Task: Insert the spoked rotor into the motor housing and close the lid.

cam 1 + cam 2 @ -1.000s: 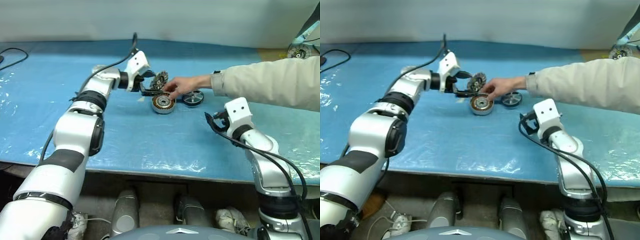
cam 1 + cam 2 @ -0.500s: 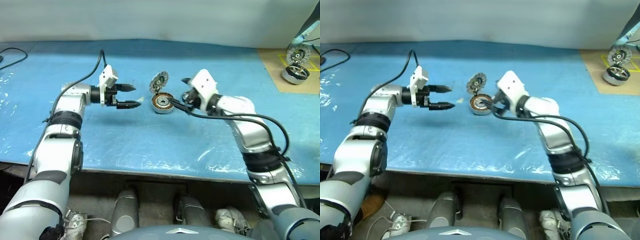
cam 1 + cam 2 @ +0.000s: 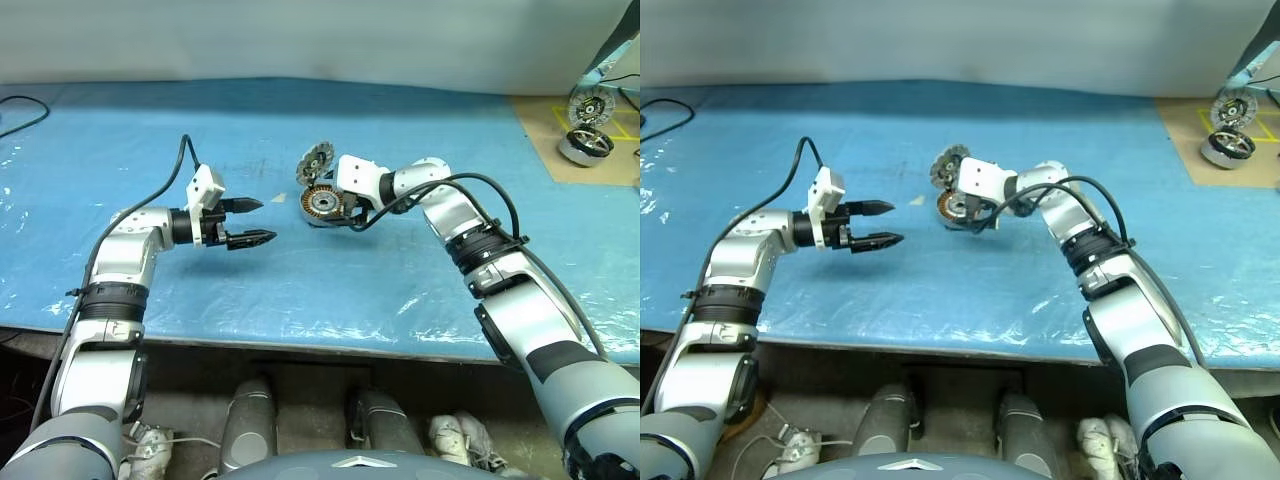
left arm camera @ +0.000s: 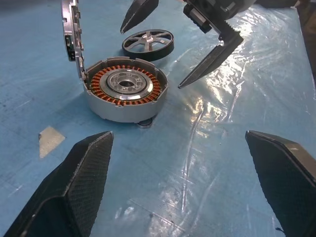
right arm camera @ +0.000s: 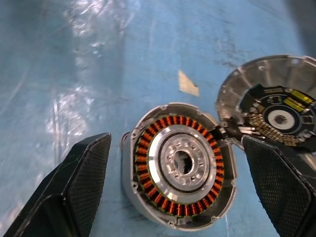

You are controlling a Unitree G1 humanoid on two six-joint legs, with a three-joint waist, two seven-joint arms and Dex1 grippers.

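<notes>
The motor housing (image 3: 322,203) sits on the blue table cover, its copper windings (image 5: 148,148) facing up. Its lid (image 3: 318,158) stands upright, hinged at the housing's far edge, with the finned face and dark centre (image 5: 280,118) toward the housing. The spoked rotor (image 4: 148,43) lies flat on the cover just to the right of the housing. My right gripper (image 5: 176,139) hovers open right over the housing, one finger (image 4: 210,61) on each side, holding nothing. My left gripper (image 3: 262,221) is open and empty, level, a hand's width to the left of the housing.
A small pale scrap (image 4: 49,138) lies on the cover beside the housing. At the far right a brown board (image 3: 545,125) carries other motor parts (image 3: 585,145). A black cable (image 3: 20,105) lies at the far left. The table's front edge runs below both arms.
A person's hand at the housing has gone. My left gripper has drawn back from the housing to the left. My right arm has swung in from the right to over the housing.
</notes>
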